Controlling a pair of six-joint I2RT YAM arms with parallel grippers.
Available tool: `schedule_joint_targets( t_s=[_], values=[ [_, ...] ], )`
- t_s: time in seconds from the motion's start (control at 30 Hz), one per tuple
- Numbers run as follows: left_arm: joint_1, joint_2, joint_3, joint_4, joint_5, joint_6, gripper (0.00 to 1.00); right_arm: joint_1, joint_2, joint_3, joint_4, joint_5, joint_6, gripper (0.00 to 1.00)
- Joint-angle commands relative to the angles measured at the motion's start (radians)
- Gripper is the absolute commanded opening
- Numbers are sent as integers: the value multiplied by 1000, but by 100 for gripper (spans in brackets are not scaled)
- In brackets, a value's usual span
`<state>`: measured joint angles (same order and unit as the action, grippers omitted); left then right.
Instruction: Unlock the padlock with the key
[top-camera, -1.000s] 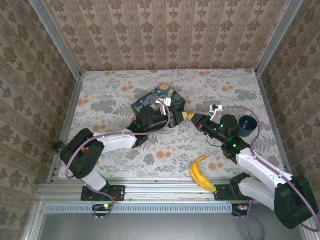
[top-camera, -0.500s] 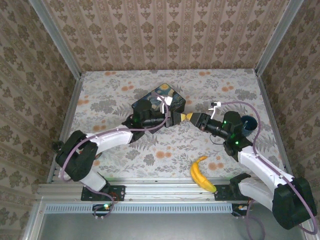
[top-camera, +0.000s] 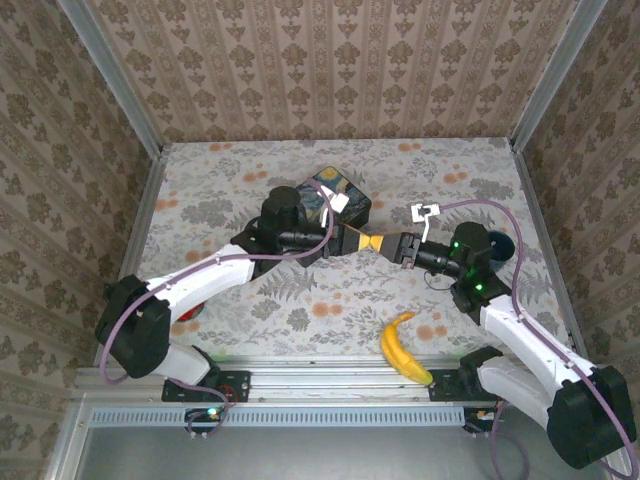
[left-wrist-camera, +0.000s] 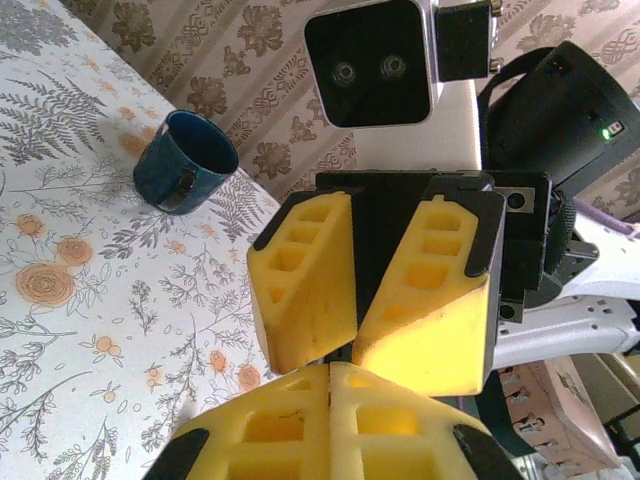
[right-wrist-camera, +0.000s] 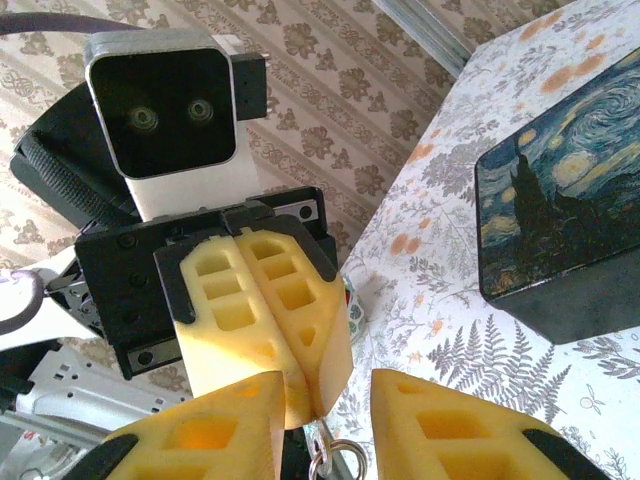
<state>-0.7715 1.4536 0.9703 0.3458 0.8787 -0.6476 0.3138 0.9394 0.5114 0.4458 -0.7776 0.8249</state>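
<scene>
My two grippers meet tip to tip above the table, in front of the starry-night box. The left gripper is shut, its yellow fingers pressed flat together. In the right wrist view a thin silvery key piece with small rings hangs from the left gripper. The right gripper is open, one finger on each side of the left gripper's tips. From the left wrist view its fingers spread in a V. The padlock is hidden.
A dark blue mug stands at the right. A banana lies near the front edge. The box sits just behind the grippers. Metal rails and papered walls bound the floral table.
The right gripper has opened around the left gripper's tips. The left arm has stretched out and swung, while both grippers stayed tip to tip in front of the box.
</scene>
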Motion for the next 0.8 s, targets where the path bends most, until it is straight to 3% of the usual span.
schedule_joint_targets(
  t_s=[0.0, 0.3, 0.77],
  values=[
    [4, -2, 18, 58, 52, -12, 0, -2, -11, -9, 41, -70, -13, 29],
    [18, -6, 20, 101, 77, -47, 0, 1, -41, -18, 38, -127, -18, 27],
    [15, 14, 29, 148, 112, -89, 0, 6, -50, -11, 25, -120, -29, 26]
  ],
)
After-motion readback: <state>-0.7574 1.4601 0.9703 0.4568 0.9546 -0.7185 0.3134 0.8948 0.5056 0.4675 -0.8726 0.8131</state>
